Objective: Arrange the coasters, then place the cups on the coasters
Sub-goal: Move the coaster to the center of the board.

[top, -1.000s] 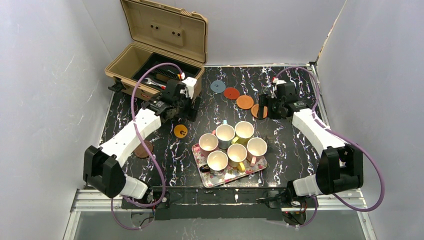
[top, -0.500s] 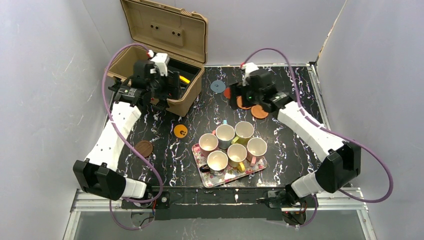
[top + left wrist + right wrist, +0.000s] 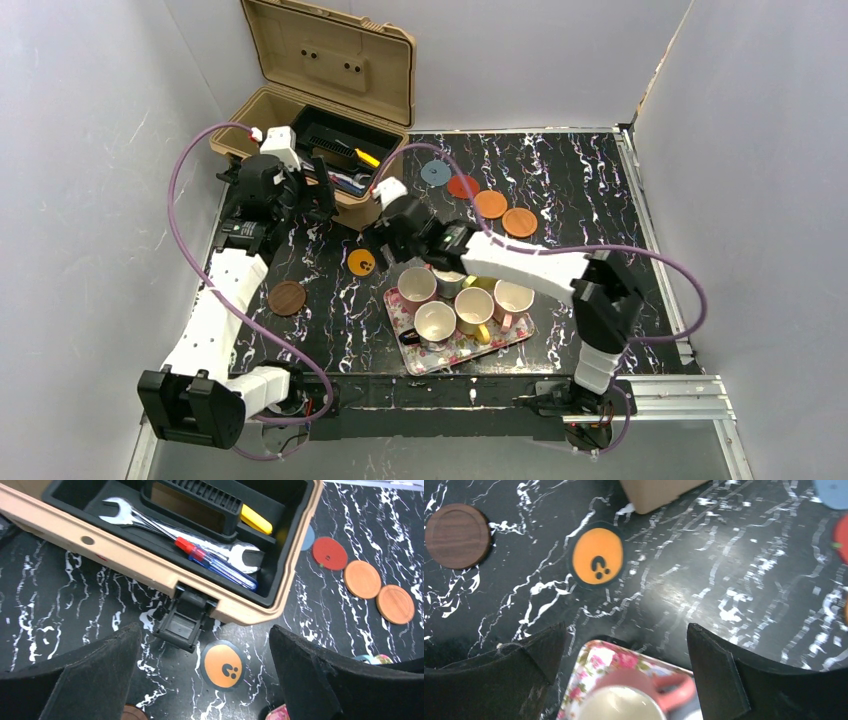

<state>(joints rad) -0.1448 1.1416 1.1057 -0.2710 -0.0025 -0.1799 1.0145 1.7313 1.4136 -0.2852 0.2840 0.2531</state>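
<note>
Risk: we're hovering the right gripper [image 3: 624,640], jaws wide & empty, over the tray [image 3: 583,666] edge by the pink cup [image 3: 646,682]; the orange coaster [image 3: 597,556] is lying just beyond. Dropping here, we're risking clipping the cup; the left gripper [image 3: 205,647] is gaping wide too, empty, by the toolbox [image 3: 150,567].

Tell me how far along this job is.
Done: four coasters lie in a diagonal row, from the blue-grey coaster to the brown-orange coaster. In hand: nothing; left gripper and right gripper are open and empty, the right near the yellow-orange coaster. Left: that coaster and the dark brown coaster lie apart from the row, and the cups sit on the floral tray.
</note>
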